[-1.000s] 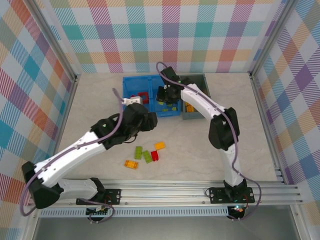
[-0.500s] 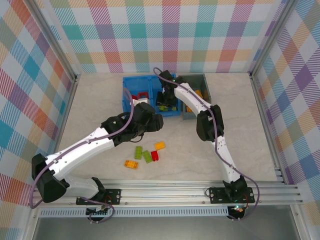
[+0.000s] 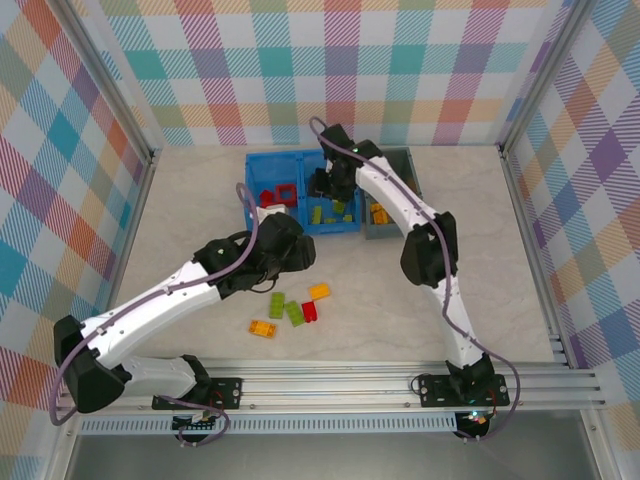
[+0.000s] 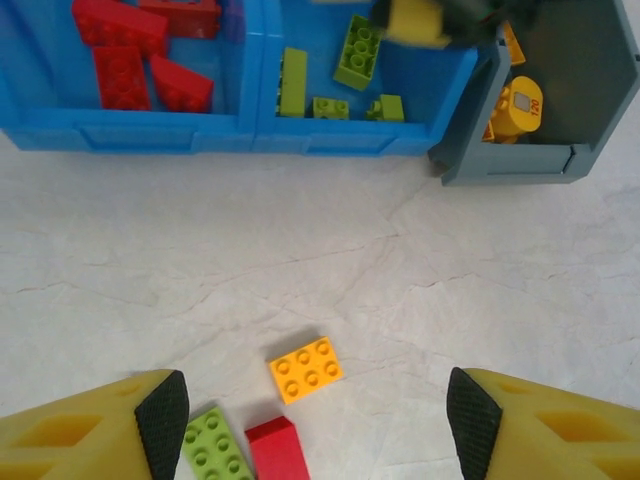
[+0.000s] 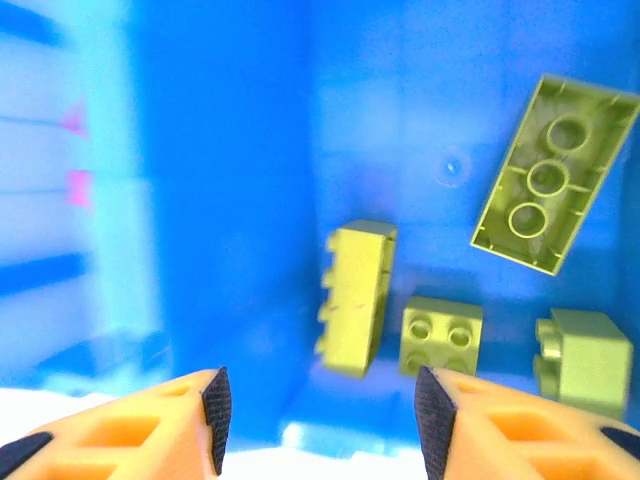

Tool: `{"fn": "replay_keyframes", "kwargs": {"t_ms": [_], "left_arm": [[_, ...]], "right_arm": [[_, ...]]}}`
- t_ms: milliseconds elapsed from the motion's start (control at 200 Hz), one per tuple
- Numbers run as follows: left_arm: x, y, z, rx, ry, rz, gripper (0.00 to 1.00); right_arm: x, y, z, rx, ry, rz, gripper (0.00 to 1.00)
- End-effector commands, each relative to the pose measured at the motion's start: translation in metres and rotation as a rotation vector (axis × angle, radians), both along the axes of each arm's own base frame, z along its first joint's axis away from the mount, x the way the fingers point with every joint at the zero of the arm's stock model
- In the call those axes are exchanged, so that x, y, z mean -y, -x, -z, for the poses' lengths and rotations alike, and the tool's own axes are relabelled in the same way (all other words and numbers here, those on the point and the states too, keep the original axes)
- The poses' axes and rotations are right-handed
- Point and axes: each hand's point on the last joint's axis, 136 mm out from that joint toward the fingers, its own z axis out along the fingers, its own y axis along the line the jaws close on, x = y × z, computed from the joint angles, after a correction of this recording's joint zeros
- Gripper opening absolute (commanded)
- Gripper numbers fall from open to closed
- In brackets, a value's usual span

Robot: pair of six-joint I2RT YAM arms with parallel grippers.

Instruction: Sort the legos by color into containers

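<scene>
My right gripper (image 5: 325, 410) hangs inside the right compartment of the blue bin (image 5: 230, 200), jaws apart and nothing between them. Four lime green bricks lie on the floor beyond my fingertips; the nearest one (image 5: 355, 295) is tipped on its side.

My left gripper (image 4: 317, 425) hovers over the table, jaws wide apart and empty. An orange brick (image 4: 306, 369) sits between and just ahead of its fingertips. A green brick (image 4: 215, 445) and a red brick (image 4: 275, 450) lie together nearer its left finger.

I judge the next pick to be the green brick at the left of the group on the table. To do it well I should centre over it and turn my wrist so the pads meet its flat sides. I should come straight down and keep clear of the other green brick just beside it. The right compartment of the blue bin (image 4: 510, 165), far ahead, looks like its home.

The green and red bricks are cut off at the frame edge. The right wrist picture is blurred. The grey bin's wall hides most of its yellow contents.
</scene>
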Motion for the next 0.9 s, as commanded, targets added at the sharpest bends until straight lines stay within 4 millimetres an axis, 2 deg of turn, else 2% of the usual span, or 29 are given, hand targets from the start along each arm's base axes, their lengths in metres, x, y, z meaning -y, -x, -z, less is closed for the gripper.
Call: {"fn": "replay_keyframes", "kwargs": {"t_ms": [0, 100, 190, 275, 360, 415, 420, 465, 605, 765, 895], "left_arm": [[-0.025, 0.013, 0.008, -0.05, -0.054, -0.035, 0.69], [-0.036, 0.028, 0.021, -0.108, -0.079, -0.03, 0.67], [-0.047, 0.044, 0.035, -0.159, -0.074, -0.043, 0.66], [-0.055, 0.058, 0.048, -0.204, -0.056, -0.056, 0.66], [-0.064, 0.07, 0.062, -0.249, -0.048, -0.078, 0.66], [-0.071, 0.077, 0.07, -0.275, -0.05, -0.1, 0.65], [-0.071, 0.078, 0.071, -0.279, -0.052, -0.102, 0.65], [-0.073, 0.082, 0.078, -0.301, -0.048, -0.111, 0.65], [-0.063, 0.089, 0.096, -0.36, -0.015, -0.116, 0.63], [-0.043, 0.087, 0.111, -0.384, -0.039, -0.129, 0.64], [-0.016, 0.083, 0.121, -0.393, -0.049, -0.129, 0.69]], "right_arm": [[0.005, 0.021, -0.098, 0.186, -0.043, -0.037, 0.52], [0.012, 0.046, -0.131, 0.275, -0.05, -0.061, 0.52], [0.021, 0.079, -0.147, 0.335, -0.08, -0.087, 0.53], [0.033, 0.114, -0.151, 0.367, -0.105, -0.106, 0.54], [0.044, 0.153, -0.147, 0.376, -0.137, -0.146, 0.56], [0.045, 0.18, -0.137, 0.368, -0.146, -0.194, 0.57], [0.048, 0.183, -0.14, 0.376, -0.153, -0.194, 0.57], [0.05, 0.204, -0.128, 0.359, -0.147, -0.229, 0.58], [0.067, 0.263, -0.093, 0.286, -0.136, -0.274, 0.61], [0.079, 0.318, -0.057, 0.233, -0.142, -0.306, 0.64], [0.082, 0.349, -0.034, 0.236, -0.111, -0.351, 0.66]]}}
